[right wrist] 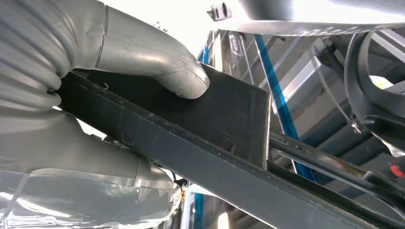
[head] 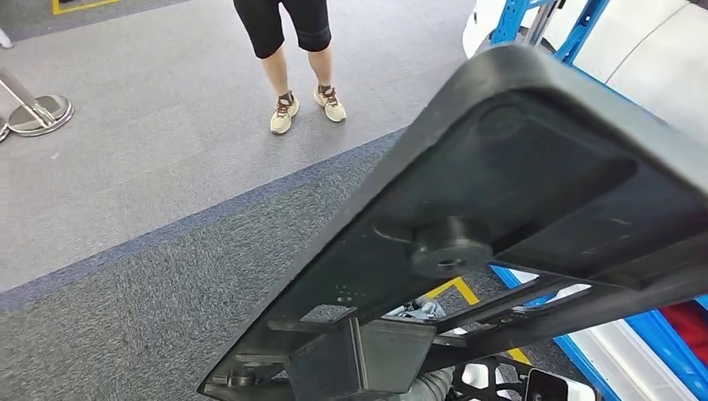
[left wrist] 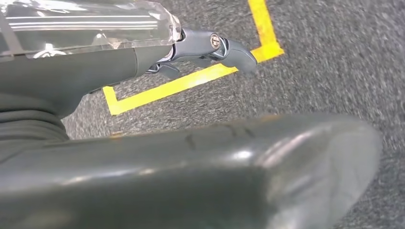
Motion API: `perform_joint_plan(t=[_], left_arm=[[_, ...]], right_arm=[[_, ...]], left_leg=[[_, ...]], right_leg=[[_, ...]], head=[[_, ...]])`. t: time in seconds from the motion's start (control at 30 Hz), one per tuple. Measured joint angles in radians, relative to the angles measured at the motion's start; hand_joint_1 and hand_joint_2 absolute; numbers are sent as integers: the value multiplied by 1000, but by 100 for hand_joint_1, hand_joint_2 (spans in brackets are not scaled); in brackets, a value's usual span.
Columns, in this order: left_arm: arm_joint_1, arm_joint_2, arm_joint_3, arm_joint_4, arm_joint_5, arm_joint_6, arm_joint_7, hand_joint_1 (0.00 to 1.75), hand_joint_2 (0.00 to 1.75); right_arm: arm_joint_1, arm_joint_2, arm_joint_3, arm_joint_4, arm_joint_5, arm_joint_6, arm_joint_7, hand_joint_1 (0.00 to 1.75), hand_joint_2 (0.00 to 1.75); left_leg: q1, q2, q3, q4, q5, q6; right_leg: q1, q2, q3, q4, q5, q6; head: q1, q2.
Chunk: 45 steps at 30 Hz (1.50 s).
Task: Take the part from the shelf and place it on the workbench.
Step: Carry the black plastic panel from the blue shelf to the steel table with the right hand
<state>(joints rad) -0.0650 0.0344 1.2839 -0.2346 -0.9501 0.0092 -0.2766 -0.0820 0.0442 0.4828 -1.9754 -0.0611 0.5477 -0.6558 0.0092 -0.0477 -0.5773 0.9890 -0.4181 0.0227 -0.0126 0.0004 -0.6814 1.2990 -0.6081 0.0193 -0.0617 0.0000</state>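
The part (head: 534, 192) is a large black moulded panel with ribs and a round boss, held tilted close in front of my head camera. My right hand (right wrist: 95, 95) grips a rectangular block on its underside, thumb (right wrist: 167, 71) pressed on the block (right wrist: 229, 114). That block (head: 359, 359) and my grey ribbed wrist (head: 430, 386) show under the panel in the head view. My left hand (left wrist: 157, 52) reaches out over the carpet, its dark fingers (left wrist: 229, 47) stretched with nothing between them. Its dark glossy thumb lies close beside them.
A person (head: 296, 67) in black shorts and pale trainers stands ahead on the light carpet. Blue shelf framing (head: 584, 25) rises at the right and runs low beside me (head: 668, 342). A metal stanchion base (head: 37, 113) sits at the left. Yellow floor tape (left wrist: 191, 81) marks the dark carpet.
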Motion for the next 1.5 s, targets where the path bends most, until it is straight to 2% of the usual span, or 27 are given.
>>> perform_joint_plan(t=[0.07, 0.13, 0.2, 0.27, 0.33, 0.4, 0.47, 0.5, 0.53, 0.6, 0.67, 0.7, 0.77, 0.83, 0.9, 0.97, 1.0, 1.03, 1.07, 1.13, 1.2, 1.27, 1.3, 1.37, 1.4, 1.43, 1.5], left_arm=[[1, -2, 0, 0, -2, -1, -4, 0, 0], [0, -4, 0, 0, -7, -2, -8, 0, 0], [-3, -5, 0, 0, -11, -3, -9, 0, 0], [-2, -4, 0, 0, -15, -2, -10, 0, 0], [-3, -2, 0, 0, -17, -2, -10, 0, 0], [-10, 2, 0, -1, -17, -3, -9, 0, 0], [-15, 4, 0, -1, -17, -7, -8, 0, 0], [-15, 4, 0, -1, -18, -10, -6, 0, 0], [-13, 4, 0, -1, -19, -14, -4, 0, 0], [-12, 5, 0, -1, -24, -21, -1, 0, 0], [-14, 5, 0, -1, -27, -27, -1, 0, 0], [-14, 5, 0, -1, -26, -29, -1, 0, 0], [-8, 5, 0, -1, -24, -30, 1, 0, 0], [-4, 3, 0, -1, -19, -30, 3, 0, 0], [-5, 0, 0, -2, -16, -29, 4, 0, 0], [-6, -4, 1, -2, -16, -29, 5, 0, 0], [-5, -6, 1, -2, -16, -29, 5, 0, 0], [-4, -8, 1, -2, -16, -29, 6, 0, 0], [-3, -10, 1, -2, -16, -29, 6, 0, 0], [-3, -13, 1, -2, -16, -29, 7, 0, 0], [-3, -15, 1, -2, -16, -29, 7, 0, 0], [2, -15, 1, -1, -16, -29, 7, 0, 0], [5, -16, 1, -1, -16, -29, 7, 0, 0], [6, -17, 1, -1, -16, -29, 7, 0, 0], [4, -17, 1, -1, -16, -29, 7, 0, 0], [2, -18, 1, -1, -17, -29, 7, 0, 0], [3, -21, 1, -1, -20, -29, 6, 0, 0]], right_arm=[[-3, 0, -1, 12, 0, -11, 0, 175, 175], [-6, 0, -3, 21, -1, -22, 0, 175, 175], [-8, 2, -7, 27, -1, -32, 0, 175, 175], [-12, 6, -9, 33, 2, -43, 0, 175, 175], [-19, 13, -9, 38, 7, -53, 0, 175, 175], [-22, 17, -9, 43, 9, -61, 0, 175, 175], [-22, 18, -9, 48, 9, -66, 0, 175, 175], [-22, 18, -9, 51, 9, -67, 0, 175, 175], [-22, 18, -9, 53, 9, -68, 0, 175, 175], [-22, 18, -7, 55, 9, -72, 0, 175, 175], [-23, 18, -5, 55, 11, -75, 0, 175, 175], [-23, 18, -2, 55, 12, -76, 0, 175, 175], [-22, 17, 4, 55, 11, -74, 0, 175, 175], [-20, 17, 12, 56, 9, -67, 0, 175, 175], [-14, 14, 17, 60, 7, -62, 0, 175, 175], [-7, 10, 19, 67, 7, -61, 0, 175, 175], [-5, 9, 20, 70, 7, -61, 0, 175, 175], [-3, 8, 20, 72, 7, -61, 0, 175, 175], [-3, 7, 20, 74, 7, -61, 0, 175, 175], [-3, 6, 21, 75, 7, -60, 0, 175, 175], [-3, 6, 21, 75, 7, -60, 0, 175, 175], [-3, 6, 22, 76, 6, -61, 0, 175, 175], [-3, 6, 23, 76, 6, -61, 0, 175, 175], [-3, 7, 25, 76, 6, -61, 0, 175, 175], [-1, 7, 26, 76, 7, -62, 0, 175, 175], [0, 6, 27, 77, 8, -63, 0, 175, 175], [5, 6, 27, 79, 14, -69, 0, 175, 175]], left_leg=[[0, -28, 2, 4, -2, -3], [0, -55, -2, 14, -5, -10], [3, -76, -13, 22, -7, -23], [9, -87, -22, 23, -5, -37], [9, -41, -38, 54, -23, -48], [9, 17, -88, 155, -74, -55], [13, 32, -147, 268, -116, -61], [16, 36, -158, 288, -114, -64], [18, 40, -147, 266, -94, -66], [18, 72, -80, 139, -34, -65], [12, 103, -28, 41, -4, -49], [7, 107, -21, 26, -5, -40], [5, 86, -23, 24, -3, -23], [6, 66, -20, 17, 0, -10], [6, 45, -19, 13, 3, 0], [2, 21, -21, 14, 3, 5], [1, 8, -21, 15, 3, 5], [0, -6, -21, 17, 2, 5], [0, -20, -20, 19, 2, 4], [0, -46, -24, 27, -1, -1], [1, -67, -32, 32, -2, -12], [4, -85, -37, 28, 1, -27], [5, -77, -39, 31, 0, -32], [5, -27, -62, 81, -33, -41], [5, 5, -88, 140, -65, -44], [6, 24, -122, 210, -100, -49], [11, 36, -171, 310, -135, -57]], right_leg=[[-2, 13, 40, -99, 74, -2], [-8, 61, 94, -228, 132, -5], [-6, 88, 111, -275, 142, -8], [-3, 66, 114, -283, 144, -18], [-4, 40, 124, -295, 148, -31], [-1, 9, 131, -301, 146, -39], [2, -24, 133, -300, 142, -43], [3, -39, 135, -300, 139, -42], [3, -53, 137, -300, 137, -40], [4, -78, 145, -300, 130, -33], [9, -100, 153, -299, 122, -22], [11, -108, 155, -299, 119, -17], [10, -119, 158, -298, 115, -4], [4, -82, 148, -267, 91, 6], [0, -24, 96, -158, 32, 9], [0, -4, 25, -28, -16, 9], [0, -2, 5, -1, -13, 9], [0, 0, 6, -15, 10, 7], [0, 5, 25, -67, 48, 5], [-2, 45, 82, -204, 116, -1], [-1, 73, 108, -271, 136, -6], [3, 58, 111, -278, 137, -16], [3, 48, 115, -285, 140, -23], [1, 21, 124, -299, 145, -36], [2, 5, 128, -302, 145, -40], [4, -10, 128, -302, 143, -43], [7, -38, 129, -302, 140, -44]], head=[[0, 0], [0, 0], [0, 0], [0, 0], [0, 0], [0, 0], [0, 0], [0, 0], [0, 0], [0, 0], [0, 0], [0, 0], [0, 0], [0, 0], [0, 0], [0, 0], [0, 0], [0, 0], [0, 0], [0, 0], [0, 0], [0, 0], [0, 0], [0, 0], [0, 0], [0, 0], [0, 0]])
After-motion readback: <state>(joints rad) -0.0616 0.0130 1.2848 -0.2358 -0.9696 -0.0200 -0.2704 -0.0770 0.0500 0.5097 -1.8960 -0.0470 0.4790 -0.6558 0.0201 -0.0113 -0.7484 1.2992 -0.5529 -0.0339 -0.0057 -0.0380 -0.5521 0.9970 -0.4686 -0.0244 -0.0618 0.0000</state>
